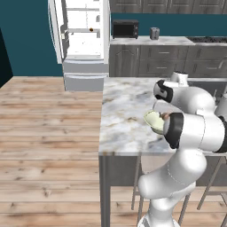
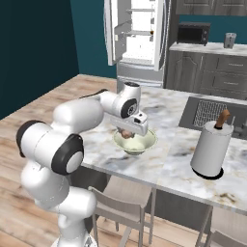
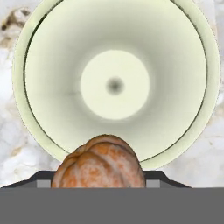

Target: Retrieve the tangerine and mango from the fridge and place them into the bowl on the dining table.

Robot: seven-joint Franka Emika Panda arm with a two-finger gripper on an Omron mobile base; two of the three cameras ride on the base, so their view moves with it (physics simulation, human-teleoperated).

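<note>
From the left base view, looked across a marble tabletop (image 1: pixel 124 111) toward the fridge (image 1: pixel 84 40) at the far wall, its doors standing open on white shelves, with a small dark-orange speck on one shelf, too small to name. Found the bowl (image 1: pixel 153 120) near the middle of the visible tabletop, half hidden behind the white arm, with a brownish-orange bit of the tangerine (image 1: pixel 165 117) showing just above its rim against the arm. Noted a dark microwave (image 1: pixel 125 29) and a toaster (image 1: pixel 154 33) on the rear counter beside the fridge. From the right base view, saw the arm bent forward and down so that the gripper (image 2: pixel 126 133) hung directly over the bowl (image 2: pixel 135 141), which sat on the tabletop (image 2: pixel 169 159) near its front edge. Made out the tangerine (image 2: pixel 126 133) tucked under the hand, above the bowl's hollow. Marked a paper towel roll (image 2: pixel 211 150) standing upright on the tabletop to the right, well apart from the bowl, and a sink (image 2: pixel 207 112) set into the top behind it, with a stool (image 2: pixel 120 200) below the edge. From the hand view, looked straight down into the bowl (image 3: pixel 43 87), pale and round, resting on veined marble. Found the tangerine (image 3: pixel 99 164) at the bottom of the view, pinched between the fingers, held above the bowl's near rim.
</note>
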